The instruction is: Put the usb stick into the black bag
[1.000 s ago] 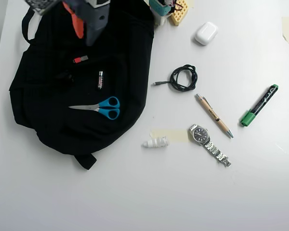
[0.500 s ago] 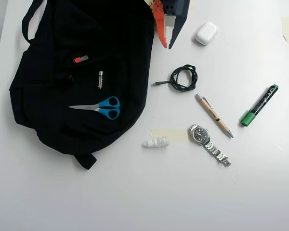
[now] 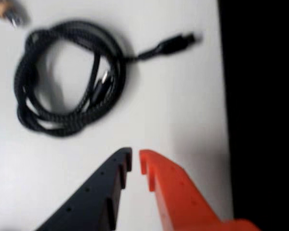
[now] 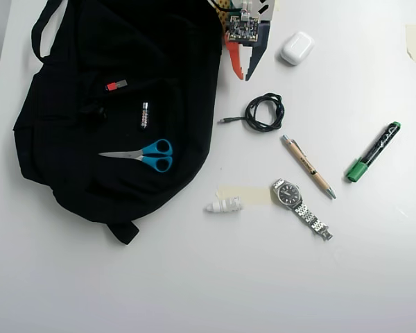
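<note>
The usb stick (image 4: 116,84), red with a silvery tip, lies on top of the black bag (image 4: 69,159) in the overhead view, near the bag's upper middle. My gripper (image 4: 243,76) hangs at the top of that view, just right of the bag's edge and well right of the stick. In the wrist view the gripper (image 3: 135,161) shows a black finger (image 3: 101,192) and an orange finger (image 3: 173,192) with tips nearly touching and nothing between them. The bag is the dark area at the right edge (image 3: 265,115). The stick is out of the wrist view.
Blue scissors (image 4: 142,156) and a small patterned cylinder (image 4: 145,114) lie on the bag. On the white table: a coiled black cable (image 4: 263,112) (image 3: 67,77), a white earbud case (image 4: 297,48), a pen (image 4: 308,166), a green marker (image 4: 373,152), a watch (image 4: 295,198), a small white dropper bottle.
</note>
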Controlling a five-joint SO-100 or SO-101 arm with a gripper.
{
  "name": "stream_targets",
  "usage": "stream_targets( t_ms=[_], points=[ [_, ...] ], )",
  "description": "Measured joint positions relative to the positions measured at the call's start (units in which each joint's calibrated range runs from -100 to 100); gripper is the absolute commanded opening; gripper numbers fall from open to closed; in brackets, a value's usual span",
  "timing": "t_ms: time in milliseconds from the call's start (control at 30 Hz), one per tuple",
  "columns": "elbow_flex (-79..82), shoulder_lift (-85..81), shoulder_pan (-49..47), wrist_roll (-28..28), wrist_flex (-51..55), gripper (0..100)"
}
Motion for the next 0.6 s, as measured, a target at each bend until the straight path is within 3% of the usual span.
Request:
stream_targets(
  t_ms=[600],
  points=[
    [6.91,-0.08,-4.18,0.15,-0.68,2]
  ],
)
